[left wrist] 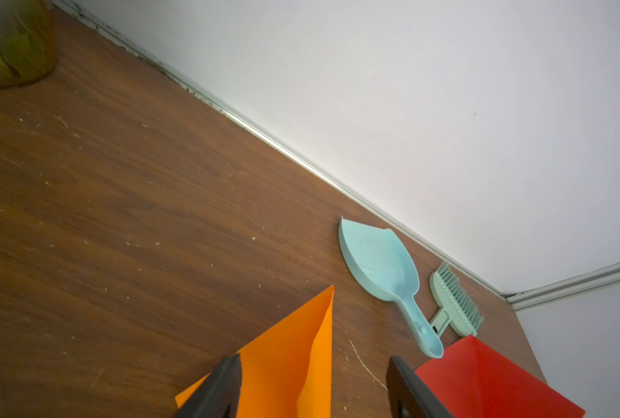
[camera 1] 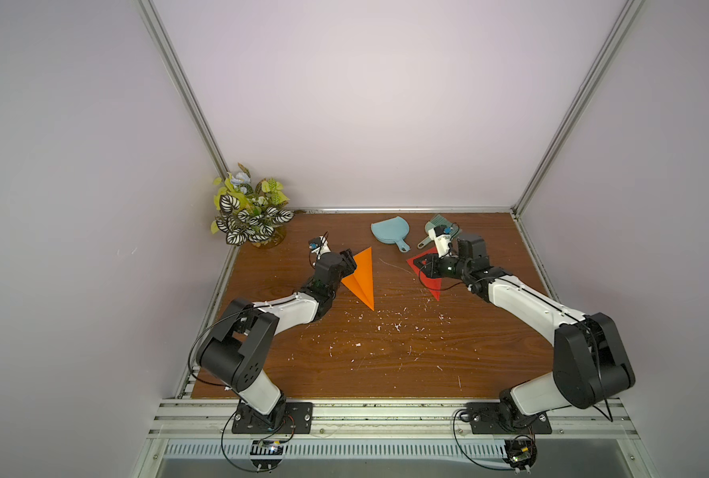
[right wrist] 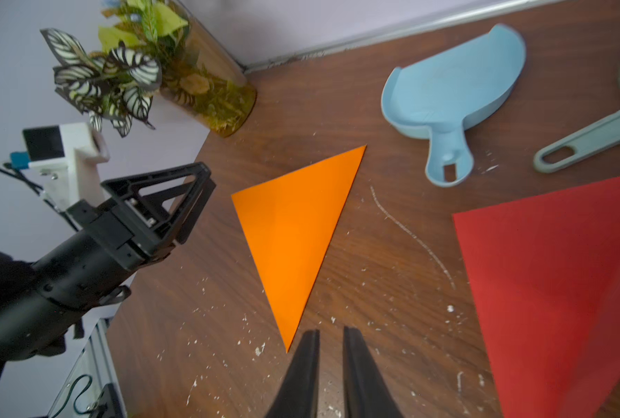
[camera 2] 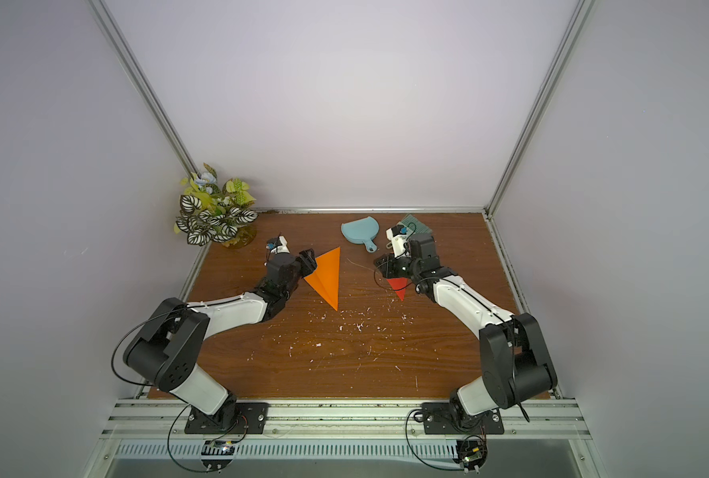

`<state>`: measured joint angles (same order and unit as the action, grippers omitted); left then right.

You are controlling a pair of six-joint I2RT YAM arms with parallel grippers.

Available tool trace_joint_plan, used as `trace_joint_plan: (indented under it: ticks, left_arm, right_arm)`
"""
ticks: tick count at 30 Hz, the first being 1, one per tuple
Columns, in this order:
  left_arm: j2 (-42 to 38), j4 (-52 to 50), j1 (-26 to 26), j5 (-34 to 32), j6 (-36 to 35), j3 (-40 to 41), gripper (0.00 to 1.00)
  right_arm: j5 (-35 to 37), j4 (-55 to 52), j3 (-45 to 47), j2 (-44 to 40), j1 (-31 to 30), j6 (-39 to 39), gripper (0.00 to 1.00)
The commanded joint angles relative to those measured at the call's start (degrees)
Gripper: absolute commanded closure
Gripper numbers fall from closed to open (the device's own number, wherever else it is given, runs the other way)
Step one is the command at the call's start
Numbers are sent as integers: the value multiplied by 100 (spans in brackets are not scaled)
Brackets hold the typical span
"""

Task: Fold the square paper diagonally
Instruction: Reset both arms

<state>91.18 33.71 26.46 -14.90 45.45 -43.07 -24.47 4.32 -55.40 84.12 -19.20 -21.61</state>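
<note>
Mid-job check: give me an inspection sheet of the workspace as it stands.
Surface: wooden table, strewn with white scraps.
Job's things: orange paper folded into a triangle, held by neither gripper; red paper beside the right gripper, partly hidden by it in both top views, fold unclear.
Clutter: blue dustpan, green brush and potted plant, all along the far edge.
Grippers: left gripper open by the orange paper; right gripper's jaws slightly apart, empty.
Cables: black cable loops near the front edge, off the papers.
Surroundings: plain walls, aluminium frame posts.
</note>
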Motion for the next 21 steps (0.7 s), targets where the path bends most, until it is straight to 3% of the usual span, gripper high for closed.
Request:
trace_joint_plan:
  ticks: [1, 4, 6, 10, 13, 17, 21]
  left_arm:
    - [-272, -384, -197, -135, -363, -37, 32]
    - [-656, -517, -501, -68, -475, 59, 32]
    - [-1014, -697, -742, -130, -706, 126, 32]
    - [-1765, -872, -1053, -781, -1441, 390, 30]
    - [-2291, -775, -1256, -1348, -2044, 702, 22]
    - [-2817, -290, -1497, -1920, -2910, 1301, 17]
    - [-2967, 588, -1603, -2548, -3423, 2035, 16]
  right_arm:
    - [272, -77, -63, -457, 268, 230, 79]
    - [583, -150, 95, -874, 618, 346, 74]
    - [1041, -118, 327, -1236, 918, 414, 64]
    - [1890, 328, 1111, -2008, 1428, 598, 36]
    - [2896, 1117, 2068, -2628, 1601, 666, 5]
    - [3684, 2604, 3439, -3174, 1721, 1111, 1]
    - [3905, 3635, 4207, -2944, 1761, 1437, 1]
